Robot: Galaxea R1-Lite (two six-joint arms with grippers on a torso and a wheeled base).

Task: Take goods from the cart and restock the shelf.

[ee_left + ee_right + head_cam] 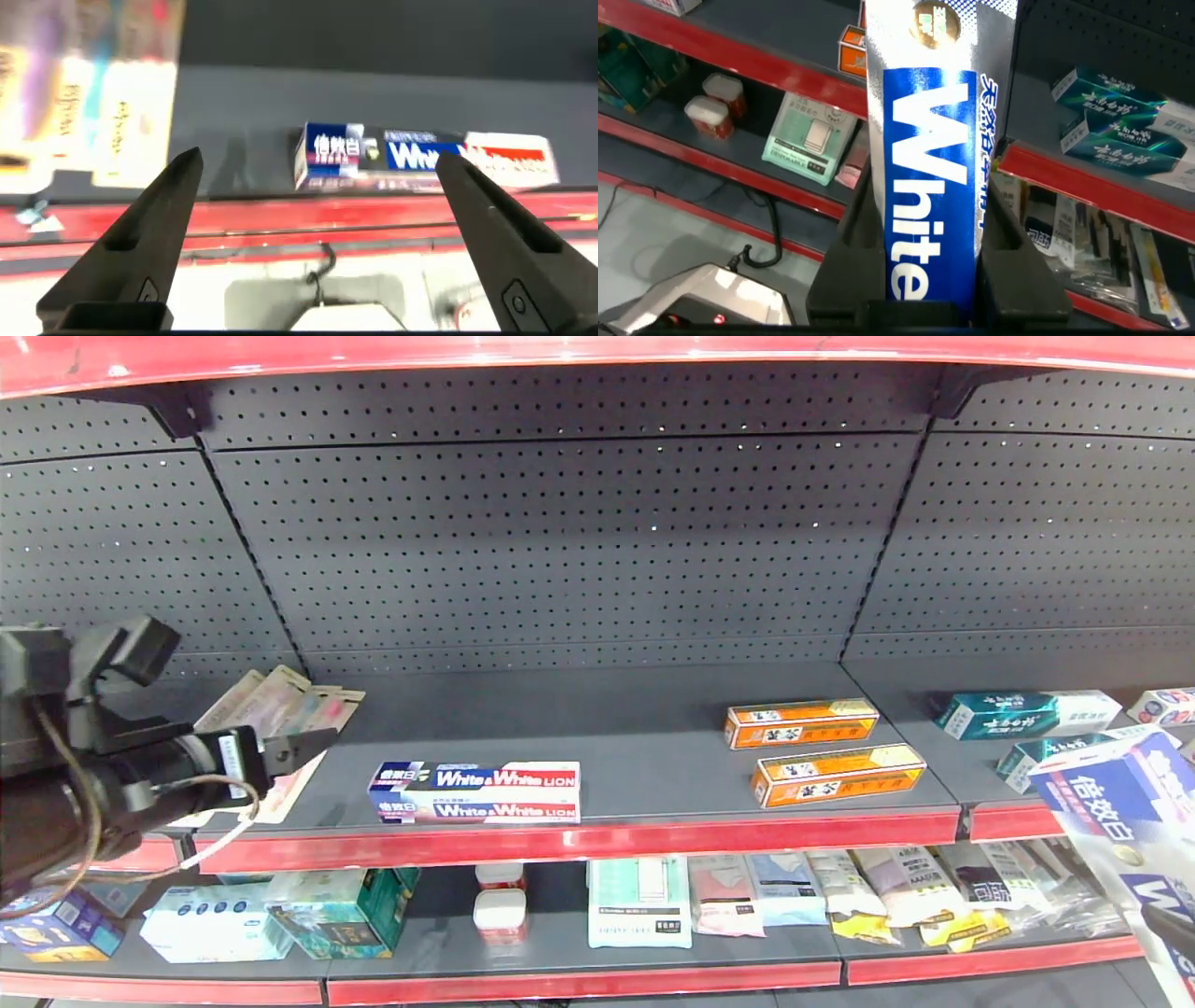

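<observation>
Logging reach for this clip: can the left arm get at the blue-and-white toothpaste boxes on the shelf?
Probably yes. The left gripper is open and empty at the front edge of the shelf, with bare shelf between it and the toothpaste boxes. The toothbrush packs lie off to the side, not between.

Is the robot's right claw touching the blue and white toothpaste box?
Touching. The right wrist view shows the right gripper pressed against both long sides of the toothpaste box, with no gap on either side.

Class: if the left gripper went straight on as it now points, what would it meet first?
The left gripper would probably meet the toothpaste box on the shelf first; depth is unclear.
</observation>
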